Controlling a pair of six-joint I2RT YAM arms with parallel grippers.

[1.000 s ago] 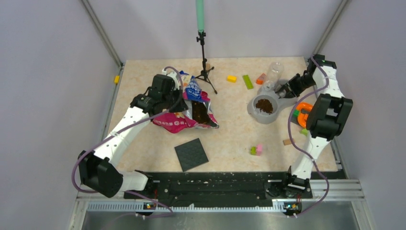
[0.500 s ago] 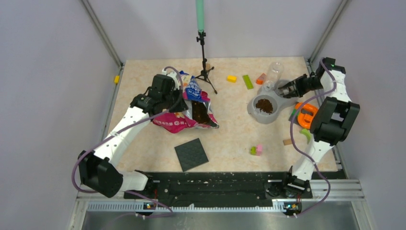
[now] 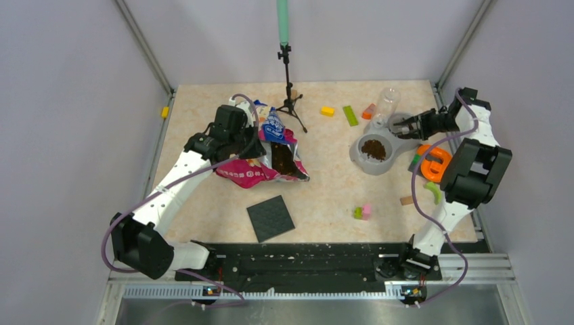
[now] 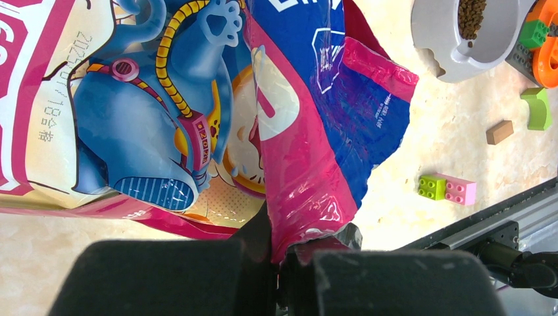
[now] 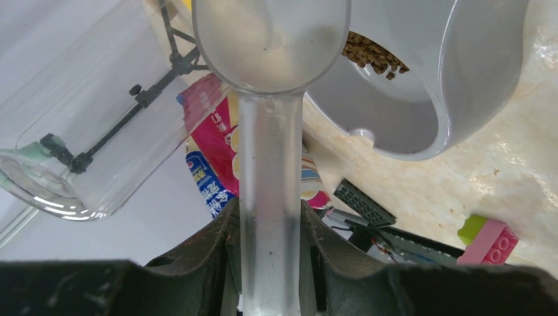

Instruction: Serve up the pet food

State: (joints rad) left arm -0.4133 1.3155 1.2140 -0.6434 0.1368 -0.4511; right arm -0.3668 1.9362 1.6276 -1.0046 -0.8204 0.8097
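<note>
The right gripper [image 5: 270,227] holds the clear scoop [image 5: 270,46] by the grey bowl [image 5: 474,79] of kibble [image 5: 372,56]. Left of the bowl, the left gripper [image 4: 279,260] pinches the food bag [image 4: 164,112].

Pale lilac walls [image 3: 68,101], beige marbled tabletop [image 3: 325,186], metal corner posts [image 3: 146,47]
</note>
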